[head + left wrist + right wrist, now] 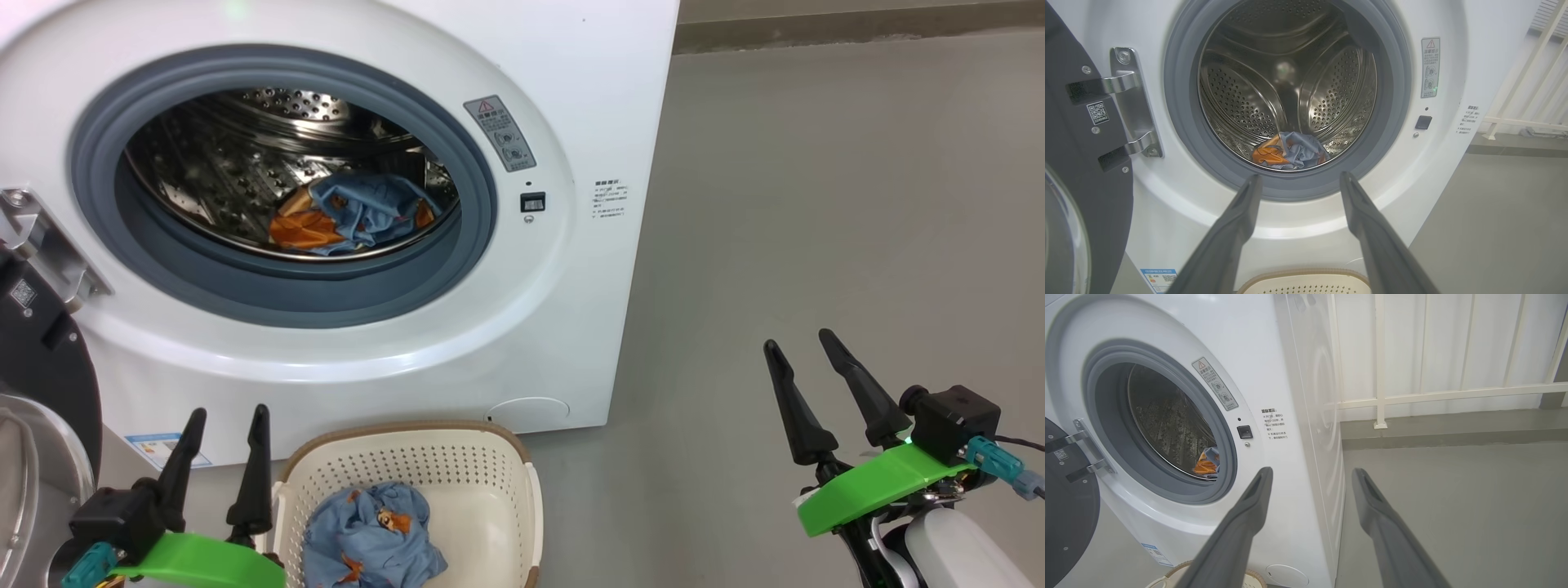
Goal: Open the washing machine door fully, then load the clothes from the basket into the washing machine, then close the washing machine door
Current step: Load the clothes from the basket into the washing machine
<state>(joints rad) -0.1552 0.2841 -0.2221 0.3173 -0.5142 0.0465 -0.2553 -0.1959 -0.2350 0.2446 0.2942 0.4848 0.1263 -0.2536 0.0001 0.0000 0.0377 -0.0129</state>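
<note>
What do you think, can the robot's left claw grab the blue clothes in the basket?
Probably yes. The left gripper is open and empty, just beside the basket. The basket has no lid and the clothes lie uncovered in it, with nothing in between.

Unblocked washing machine (588, 122) mouth; door (37, 359) stands aside left.

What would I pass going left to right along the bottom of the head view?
Door → left gripper → basket → right gripper.
</note>
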